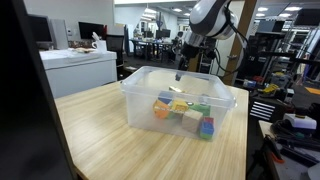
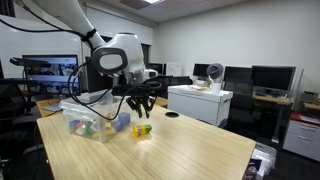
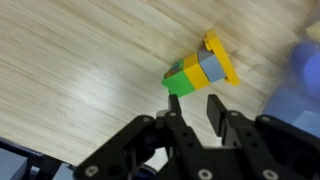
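A small cluster of toy blocks [image 3: 200,68], green, yellow, grey and orange stuck together, lies on the wooden table [image 3: 80,60]. In the wrist view it sits just beyond my fingertips. My gripper [image 3: 194,100] hangs straight above it with the two black fingers a little apart and nothing between them. In an exterior view the gripper [image 2: 143,103] points down over the same cluster [image 2: 142,129], a short way above it and not touching. In an exterior view the gripper [image 1: 180,72] shows behind the clear bin, which hides the cluster.
A clear plastic bin [image 1: 140,78] with several coloured blocks [image 1: 185,110] inside stands on the table; the bin [image 2: 78,108] is close beside the cluster. A blurred bluish shape [image 3: 306,60] fills the wrist view's right edge. Desks, monitors and a white cabinet [image 2: 200,100] surround the table.
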Robot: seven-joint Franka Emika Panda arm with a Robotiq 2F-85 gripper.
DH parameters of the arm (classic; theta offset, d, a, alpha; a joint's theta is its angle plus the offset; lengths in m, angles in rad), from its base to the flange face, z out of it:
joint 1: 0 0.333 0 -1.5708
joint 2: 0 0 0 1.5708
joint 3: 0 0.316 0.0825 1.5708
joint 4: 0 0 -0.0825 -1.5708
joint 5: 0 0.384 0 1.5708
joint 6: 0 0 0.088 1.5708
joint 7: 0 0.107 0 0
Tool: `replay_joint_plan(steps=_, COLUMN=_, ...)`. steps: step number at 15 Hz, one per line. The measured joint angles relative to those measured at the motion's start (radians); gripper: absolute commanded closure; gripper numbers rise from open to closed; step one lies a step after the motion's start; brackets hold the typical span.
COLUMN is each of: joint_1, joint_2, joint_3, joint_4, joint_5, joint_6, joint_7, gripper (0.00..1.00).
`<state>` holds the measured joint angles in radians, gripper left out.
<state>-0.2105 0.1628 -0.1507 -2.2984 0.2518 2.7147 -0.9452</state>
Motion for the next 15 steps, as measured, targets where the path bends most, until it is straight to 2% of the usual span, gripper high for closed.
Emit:
replay_joint_plan(steps=5, joint_1=-0.013, joint_2=0.049, joint_3=0.013, joint_4=0.003, joint_5=0.004, joint_6=0.032, joint_7=0.056, gripper=0.02)
replay_joint_plan(steps=11, joint_1=-0.03, joint_2=0.082, joint_3=0.051, joint_4=0.022, joint_5=0.028, joint_6=0.03, joint_7=0.125, gripper=0.0)
replay_joint_plan(steps=15, joint_1=-0.05, joint_2=0.127, joint_3=0.066, joint_4=0.089, joint_5=0.056, joint_6=0.03, joint_7=0.227, gripper=0.0)
